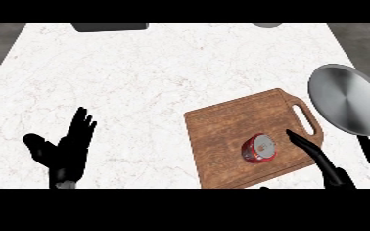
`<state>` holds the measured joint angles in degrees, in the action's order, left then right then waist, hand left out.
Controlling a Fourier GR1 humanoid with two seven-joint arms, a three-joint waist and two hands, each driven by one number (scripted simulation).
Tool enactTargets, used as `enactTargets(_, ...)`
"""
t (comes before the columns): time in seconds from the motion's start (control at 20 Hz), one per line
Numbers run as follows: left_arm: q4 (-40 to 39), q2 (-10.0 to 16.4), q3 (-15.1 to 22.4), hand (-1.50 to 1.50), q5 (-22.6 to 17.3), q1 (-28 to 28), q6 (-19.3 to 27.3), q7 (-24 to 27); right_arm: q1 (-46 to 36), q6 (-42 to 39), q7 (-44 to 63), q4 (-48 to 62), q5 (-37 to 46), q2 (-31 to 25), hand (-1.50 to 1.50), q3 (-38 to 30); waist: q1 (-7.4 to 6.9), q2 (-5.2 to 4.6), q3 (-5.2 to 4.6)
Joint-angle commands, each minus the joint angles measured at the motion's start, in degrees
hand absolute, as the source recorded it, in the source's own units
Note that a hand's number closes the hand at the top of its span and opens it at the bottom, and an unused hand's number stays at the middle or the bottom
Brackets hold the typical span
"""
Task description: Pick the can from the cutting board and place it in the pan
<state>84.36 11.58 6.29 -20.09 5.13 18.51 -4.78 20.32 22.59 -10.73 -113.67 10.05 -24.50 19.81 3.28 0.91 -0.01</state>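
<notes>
Head view: can (259, 148) on cutting board (220, 127), ungrasped; right hand (318, 157) just beside, fingers straight. Left hand (69, 149) resting, fingers spread. Grasp, lift, placing in pan (343, 98) all left.

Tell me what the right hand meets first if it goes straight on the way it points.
Likely nothing solid: the right hand points up-left over bare cutting board, passing beside the can rather than into it. Its height over the board is unclear.

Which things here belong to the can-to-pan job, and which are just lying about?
Job: can, cutting board, pan, right hand.
Lying about: dark grey object at far edge, grey round thing at far edge, left hand resting open, lower left.
</notes>
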Motion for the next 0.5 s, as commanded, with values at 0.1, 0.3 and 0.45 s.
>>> enactTargets(0.1,-2.6,0.1,-1.0,0.0,-1.0,-2.4,-1.7,-1.6,7.5,8.1,11.9,-10.0,17.1,-0.3,-1.5,2.7,-2.46,-0.86,-0.14)
enactTargets(0.3,-2.8,-2.3,1.9,0.0,1.1,-1.4,-1.3,-0.2,2.8,3.1,28.6,-15.6,25.9,0.1,-1.5,2.5,-3.45,-1.05,-0.17)
enactTargets(0.45,-1.0,-2.3,2.8,0.0,2.1,-2.9,-0.5,-2.1,-2.4,-3.8,39.7,-17.2,31.1,0.4,-1.5,3.7,-3.78,-1.05,-0.16)
